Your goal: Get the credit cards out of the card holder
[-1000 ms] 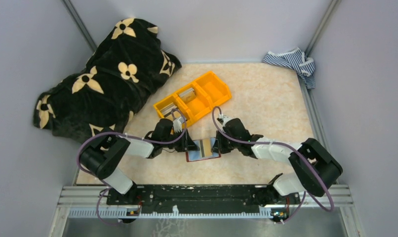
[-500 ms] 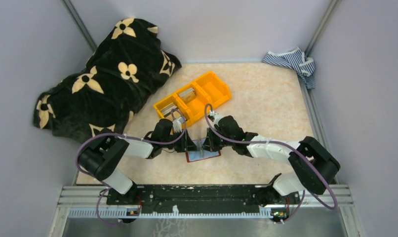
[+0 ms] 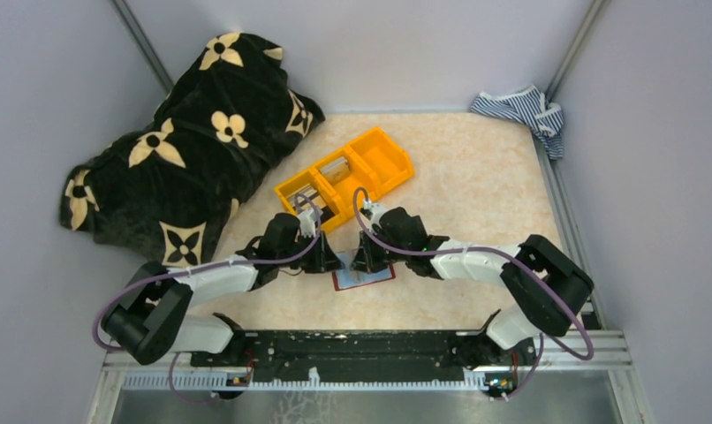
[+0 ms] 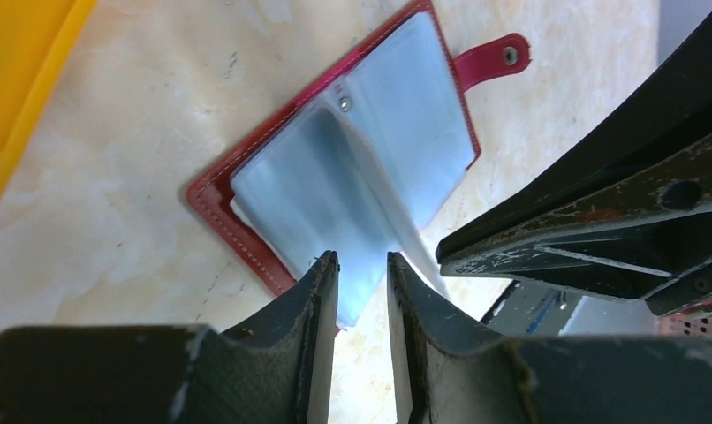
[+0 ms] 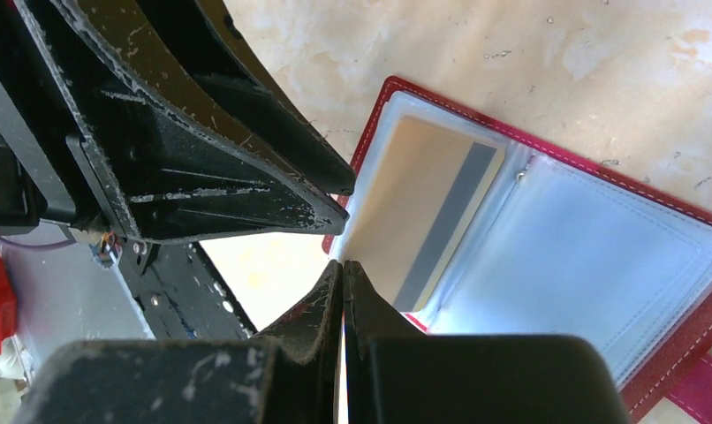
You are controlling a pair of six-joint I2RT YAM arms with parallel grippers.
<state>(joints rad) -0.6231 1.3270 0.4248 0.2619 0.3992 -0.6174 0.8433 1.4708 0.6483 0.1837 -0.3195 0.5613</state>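
The card holder (image 3: 370, 277), dark red with light blue pockets, lies open on the table between both grippers. My right gripper (image 3: 359, 263) is shut, its tips (image 5: 344, 263) pinching the edge of a clear pocket leaf and holding it raised. That leaf holds a beige credit card (image 5: 423, 194) with a grey stripe. My left gripper (image 3: 332, 262) is just left of it, its jaws a narrow gap apart (image 4: 363, 258) over the wallet's near corner (image 4: 246, 212) with nothing between them. The closing tab (image 4: 494, 60) lies flat. Other cards are hidden.
An orange three-compartment bin (image 3: 345, 174) stands just behind the grippers, with flat pale and grey items in two compartments. A black flower-patterned blanket (image 3: 193, 141) fills the back left. A striped cloth (image 3: 520, 110) lies in the back right corner.
My right gripper has moved left across the open wallet, taking a pocket leaf with it and covering the card seen from above. My left arm's elbow has swung down and left.
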